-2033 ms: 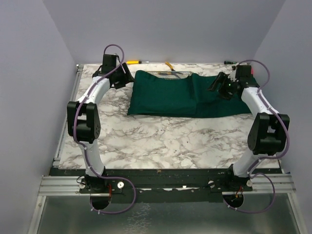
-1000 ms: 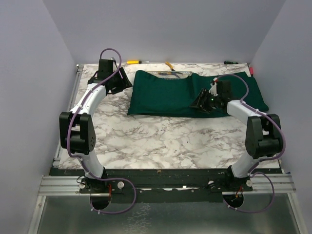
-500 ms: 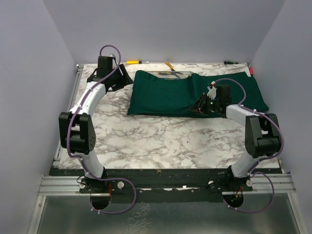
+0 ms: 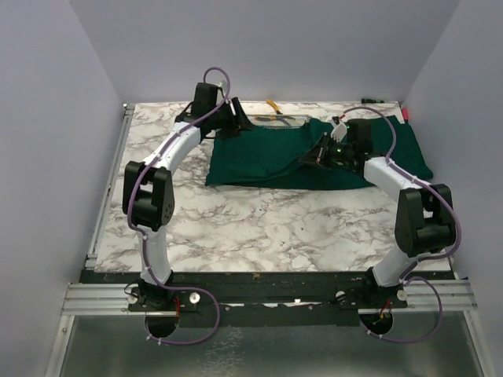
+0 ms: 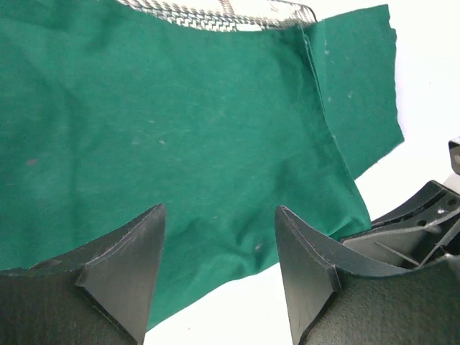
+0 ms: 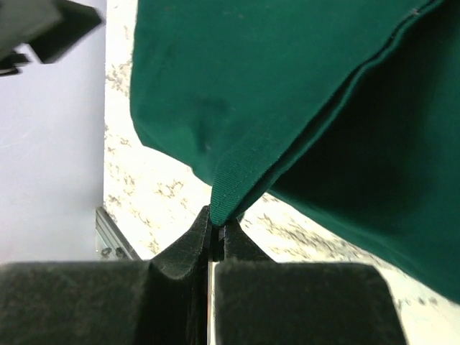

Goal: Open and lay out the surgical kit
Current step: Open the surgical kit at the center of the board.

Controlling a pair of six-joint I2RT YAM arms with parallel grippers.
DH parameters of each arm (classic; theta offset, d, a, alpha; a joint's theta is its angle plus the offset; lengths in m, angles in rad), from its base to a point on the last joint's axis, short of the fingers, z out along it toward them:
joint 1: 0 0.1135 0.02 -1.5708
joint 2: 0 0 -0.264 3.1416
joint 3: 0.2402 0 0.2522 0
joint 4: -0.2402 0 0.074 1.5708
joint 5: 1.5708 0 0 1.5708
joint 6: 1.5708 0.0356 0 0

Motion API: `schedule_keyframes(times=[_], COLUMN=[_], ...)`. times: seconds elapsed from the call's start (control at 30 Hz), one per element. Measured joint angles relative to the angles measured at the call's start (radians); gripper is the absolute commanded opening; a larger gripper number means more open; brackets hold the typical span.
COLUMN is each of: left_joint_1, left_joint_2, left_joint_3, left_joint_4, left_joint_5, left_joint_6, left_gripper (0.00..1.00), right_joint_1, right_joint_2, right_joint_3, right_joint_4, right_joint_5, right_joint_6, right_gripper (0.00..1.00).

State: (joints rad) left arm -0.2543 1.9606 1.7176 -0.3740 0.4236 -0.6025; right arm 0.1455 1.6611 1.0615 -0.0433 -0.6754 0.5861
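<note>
**Two matching arms.** You see that the left arm (image 4: 179, 148) and the right arm (image 4: 387, 173) are built alike. Each joins white tubular links to blocky black joint housings (image 4: 149, 200). A purple cable (image 4: 214, 75) loops along each arm and coils at the black bases (image 4: 161, 297), at six o'clock in the overhead view. In your wrist views, the left gripper (image 5: 219, 212) and the right gripper (image 6: 215, 231) have matte black, wedge-shaped fingers (image 5: 118, 277).

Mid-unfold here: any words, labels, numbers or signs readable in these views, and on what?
None can be read in any view.
green cloth wrap: plain, no print or tag showing.
wire-mesh tray: only a strip of its edge shows, unmarked.
yellow-handled tool at the far edge: too small to tell.
</note>
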Motion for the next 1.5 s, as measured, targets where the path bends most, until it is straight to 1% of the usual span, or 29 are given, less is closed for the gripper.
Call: schedule_keyframes(times=[0.17, 0.37, 0.5, 0.63, 0.8, 1.0, 1.07, 1.13, 1.2, 1.27, 1.3, 1.33, 1.43, 1.5], left_joint_1=[-0.087, -0.150, -0.155, -0.153, -0.150, -0.151, -0.151, -0.151, -0.151, -0.151, -0.151, -0.151, -0.151, -0.151], left_joint_2=[0.111, 0.240, 0.325, 0.389, 0.432, 0.441, 0.441, 0.441, 0.441, 0.441, 0.441, 0.441, 0.441, 0.441], left_joint_3=[0.051, 0.150, 0.214, 0.238, 0.238, 0.238, 0.238, 0.238, 0.238, 0.238, 0.237, 0.235, 0.228, 0.223], left_joint_4=[0.060, 0.116, 0.144, 0.160, 0.171, 0.202, 0.218, 0.230, 0.239, 0.245, 0.247, 0.249, 0.255, 0.258], left_joint_5=[0.012, 0.058, 0.116, 0.167, 0.216, 0.244, 0.246, 0.246, 0.246, 0.246, 0.246, 0.246, 0.246, 0.245], left_joint_6=[-0.069, -0.134, -0.172, -0.203, -0.229, -0.257, -0.269, -0.278, -0.284, -0.289, -0.289, -0.291, -0.285, -0.279], left_gripper=[0.64, 0.63, 0.63, 0.63, 0.63, 0.63, 0.60, 0.52, 0.38, 0.16, 0.09, 0.01, 0.00, 0.00], right_joint_1=[0.059, 0.130, 0.165, 0.174, 0.173, 0.179, 0.185, 0.193, 0.200, 0.204, 0.205, 0.205, 0.206, 0.207], right_joint_2=[0.055, 0.132, 0.194, 0.230, 0.241, 0.266, 0.277, 0.282, 0.282, 0.282, 0.282, 0.282, 0.282, 0.280], right_joint_3=[0.081, 0.132, 0.192, 0.222, 0.228, 0.250, 0.276, 0.294, 0.302, 0.307, 0.307, 0.308, 0.310, 0.311], right_joint_4=[-0.015, -0.057, -0.101, -0.135, -0.166, -0.204, -0.231, -0.251, -0.263, -0.273, -0.275, -0.278, -0.293, -0.305], right_joint_5=[-0.009, -0.019, -0.053, -0.101, -0.146, -0.179, -0.179, -0.179, -0.179, -0.179, -0.179, -0.178, -0.164, -0.144], right_joint_6=[-0.038, -0.072, -0.110, -0.153, -0.191, -0.223, -0.243, -0.258, -0.269, -0.274, -0.275, -0.275, -0.274, -0.274], right_gripper=[0.01, 0.01, 0.01, 0.01, 0.01, 0.00, 0.01, 0.01, 0.01, 0.01, 0.02, 0.05, 0.15, 0.28])
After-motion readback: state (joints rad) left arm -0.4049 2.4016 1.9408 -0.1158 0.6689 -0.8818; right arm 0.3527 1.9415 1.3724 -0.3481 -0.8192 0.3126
